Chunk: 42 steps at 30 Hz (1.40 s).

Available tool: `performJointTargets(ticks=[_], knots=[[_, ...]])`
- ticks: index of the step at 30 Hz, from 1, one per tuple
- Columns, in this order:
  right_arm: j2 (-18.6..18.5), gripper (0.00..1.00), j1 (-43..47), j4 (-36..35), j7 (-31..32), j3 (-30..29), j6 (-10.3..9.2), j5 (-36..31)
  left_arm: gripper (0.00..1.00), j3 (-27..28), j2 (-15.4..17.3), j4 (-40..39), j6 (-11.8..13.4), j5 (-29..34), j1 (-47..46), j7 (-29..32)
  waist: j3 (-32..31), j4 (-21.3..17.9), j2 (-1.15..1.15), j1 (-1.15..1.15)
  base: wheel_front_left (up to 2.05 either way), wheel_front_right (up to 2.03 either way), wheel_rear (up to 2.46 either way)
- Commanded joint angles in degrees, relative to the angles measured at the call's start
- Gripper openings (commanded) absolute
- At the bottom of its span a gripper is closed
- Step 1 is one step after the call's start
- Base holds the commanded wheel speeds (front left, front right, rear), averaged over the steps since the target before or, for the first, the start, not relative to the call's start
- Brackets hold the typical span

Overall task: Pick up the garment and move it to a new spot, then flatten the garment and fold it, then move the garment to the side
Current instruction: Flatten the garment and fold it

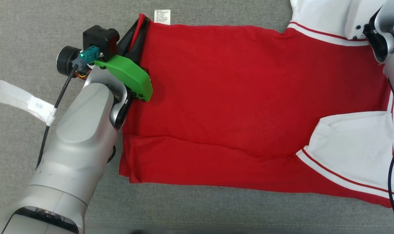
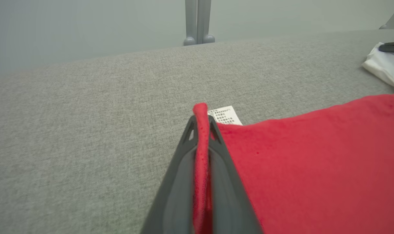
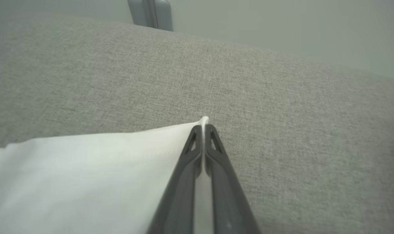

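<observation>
The left gripper [image 2: 201, 121] is clamped on the red hem corner of the garment [image 1: 232, 97], just beside its white care label [image 1: 162, 17]. The right gripper [image 3: 203, 128] pinches the edge of the garment's far white sleeve. The garment lies spread on the grey cloth surface [image 1: 216, 214], with bare surface beyond its far and near edges.

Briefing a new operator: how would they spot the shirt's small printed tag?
Find the red garment on the grey surface. Follow its far edge to the corner pinched by the fingers of the left gripper; the tag pokes out beside it. Unlike the white sleeves, it is tiny and carries dark print.
</observation>
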Motion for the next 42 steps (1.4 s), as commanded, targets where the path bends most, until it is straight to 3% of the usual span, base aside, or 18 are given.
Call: performJointTargets(ticks=[1, 12, 22, 31, 42], knots=[[-0.7, 0.00, 0.0, -0.1, -1.7, 0.0, -0.06, 0.5, 0.00, 0.3, 0.6, -0.1, -0.1, 0.4, 1.0, -0.3, -0.9, -0.7, 0.00, 0.00, 0.00, 0.00, 0.00], [-1.5, 0.00, 5.6, -4.1, -13.1, 2.4, -0.06, 2.9, 0.00, 2.2, 2.0, -1.0, -0.1, 1.3, 5.4, -0.2, -7.4, -4.1, 0.00, 0.00, 0.00, 0.00, 0.00], [-3.5, 0.00, 18.5, -18.3, -17.1, 3.0, -0.06, 7.6, 0.00, 4.4, 3.2, -3.0, 0.4, 2.1, 10.3, -0.2, -11.2, -6.9, 0.00, 0.00, 0.00, 0.00, 0.00], [-4.3, 0.00, 36.5, -38.7, -17.2, -7.1, -0.06, 6.9, 0.00, 7.0, 4.5, -5.0, 0.8, 2.6, 13.4, -0.2, -12.0, -9.0, 0.00, 0.00, 0.00, 0.00, 0.00], [1.1, 0.00, 56.3, -55.5, -14.8, -17.3, -0.04, 4.3, 0.00, 11.6, 5.5, -11.6, 1.9, 4.2, 19.9, -0.2, -13.0, -10.0, 0.00, 0.00, 0.00, 0.00, 0.00]])
